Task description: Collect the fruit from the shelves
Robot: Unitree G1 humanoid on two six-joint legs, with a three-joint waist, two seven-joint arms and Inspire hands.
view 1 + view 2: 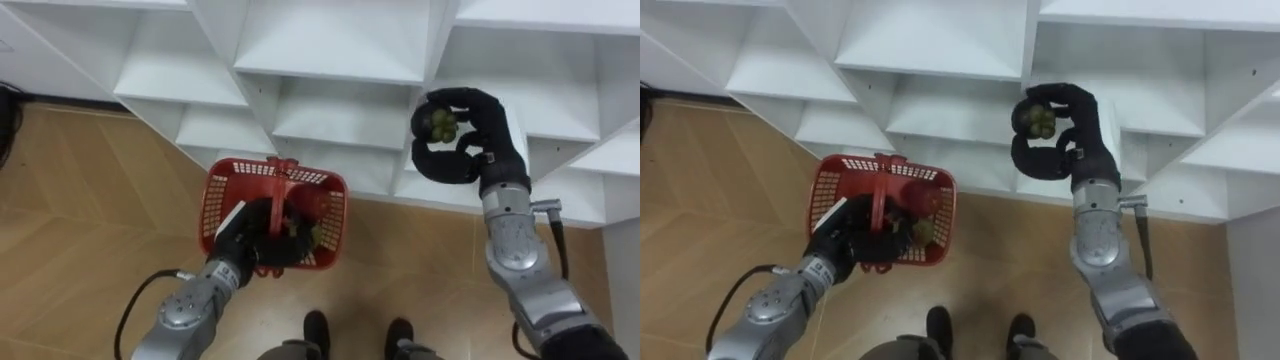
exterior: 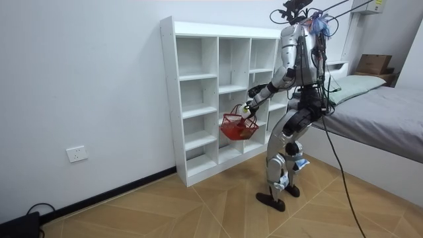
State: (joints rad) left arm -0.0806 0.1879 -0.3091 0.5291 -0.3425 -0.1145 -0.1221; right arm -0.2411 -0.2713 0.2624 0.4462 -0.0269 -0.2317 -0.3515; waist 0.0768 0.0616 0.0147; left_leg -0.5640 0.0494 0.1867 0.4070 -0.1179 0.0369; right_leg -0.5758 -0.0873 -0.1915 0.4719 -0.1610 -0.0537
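- At 2 o'clock from red basket (image 1: 214, 205): right robot hand (image 1: 470, 145) curled round green fruit (image 1: 441, 123), just clear of closet (image 1: 330, 60).
- Left robot hand (image 1: 250, 240) gripped the basket handle, apparently to receive it; other fruit (image 1: 921, 206) lay inside.

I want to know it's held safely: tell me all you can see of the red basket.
The red basket is plastic-looking mesh, rectangular with rounded corners, with an arched handle across its top. The left hand is curled round that handle, carrying it upright in the air over the wooden floor, before the lower compartments of the white shelf unit. A few fruits, reddish and greenish, lie inside.
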